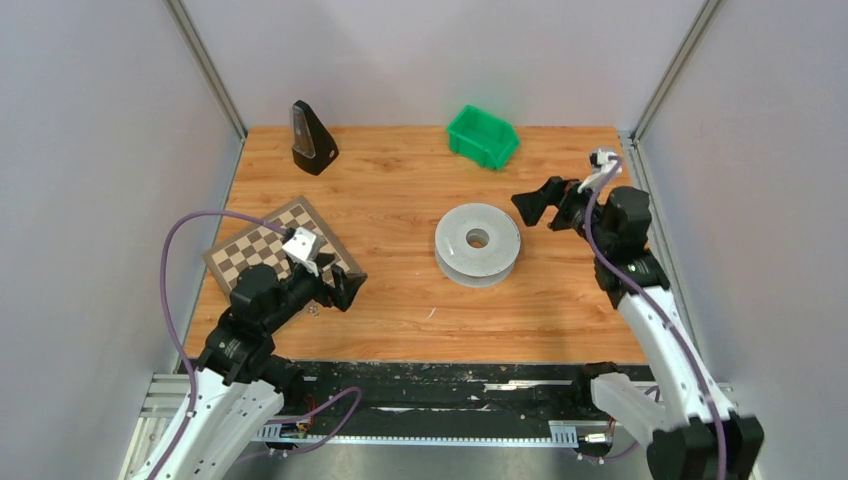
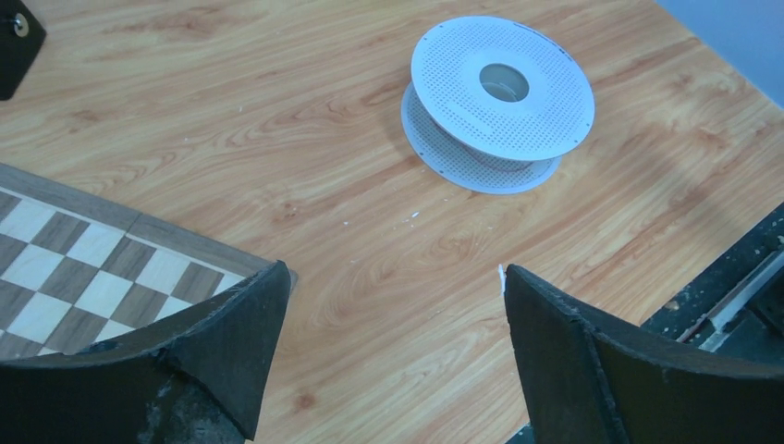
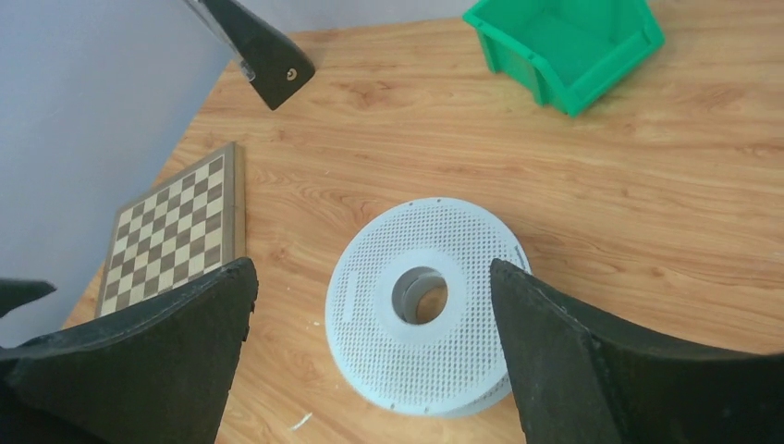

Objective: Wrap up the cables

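Note:
A grey perforated reel (image 1: 478, 243) with two flat discs and a centre hole lies flat mid-table, also seen in the left wrist view (image 2: 499, 92) and the right wrist view (image 3: 425, 314). The cables are hidden; no strand shows between the discs. My left gripper (image 1: 340, 290) hovers at the chessboard's near right corner, well left of the reel, open and empty (image 2: 393, 273). My right gripper (image 1: 530, 205) hangs just right of and above the reel, open wide and empty (image 3: 372, 268), and looks down on the top disc.
A chessboard (image 1: 270, 250) lies at the left under my left arm. A black wedge-shaped object (image 1: 313, 140) stands at the back left, a green bin (image 1: 482, 137) at the back centre. A tiny white scrap (image 1: 432, 313) lies in front of the reel.

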Robot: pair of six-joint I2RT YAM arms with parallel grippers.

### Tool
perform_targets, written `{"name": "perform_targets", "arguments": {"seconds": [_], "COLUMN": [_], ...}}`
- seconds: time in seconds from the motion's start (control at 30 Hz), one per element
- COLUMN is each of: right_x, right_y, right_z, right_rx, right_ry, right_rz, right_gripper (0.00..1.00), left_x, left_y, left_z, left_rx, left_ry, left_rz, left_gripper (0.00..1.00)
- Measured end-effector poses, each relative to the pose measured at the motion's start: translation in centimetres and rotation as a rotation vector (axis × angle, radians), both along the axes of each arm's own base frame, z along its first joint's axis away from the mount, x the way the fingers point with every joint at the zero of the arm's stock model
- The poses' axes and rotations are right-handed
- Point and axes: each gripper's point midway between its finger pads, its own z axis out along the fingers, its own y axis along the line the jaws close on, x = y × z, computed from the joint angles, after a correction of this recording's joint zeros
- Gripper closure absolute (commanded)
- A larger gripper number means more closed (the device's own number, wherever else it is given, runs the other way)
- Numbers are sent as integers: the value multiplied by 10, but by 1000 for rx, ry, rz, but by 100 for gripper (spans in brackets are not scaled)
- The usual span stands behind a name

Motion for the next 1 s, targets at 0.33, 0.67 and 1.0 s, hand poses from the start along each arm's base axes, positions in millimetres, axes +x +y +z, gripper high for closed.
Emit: {"name": "perform_targets", "arguments": {"seconds": [0.33,0.67,1.0], "right_x": [-109,-151,-157], "right_y": [-31,-29,-23], "right_z": [18,-55,-60], "right_rx": [17,52,66], "right_ry": [-34,175,193], "right_rz": [-177,-167,-128], "right_gripper": [0,0,0], "left_x": [-3,-7,-4], "left_y": [6,22,28], "left_z": [11,32,32], "left_rx": [-17,-46,-37], "left_ry": [-49,-150,-168], "left_rz": [26,97,131], "left_gripper": [0,0,0]}}
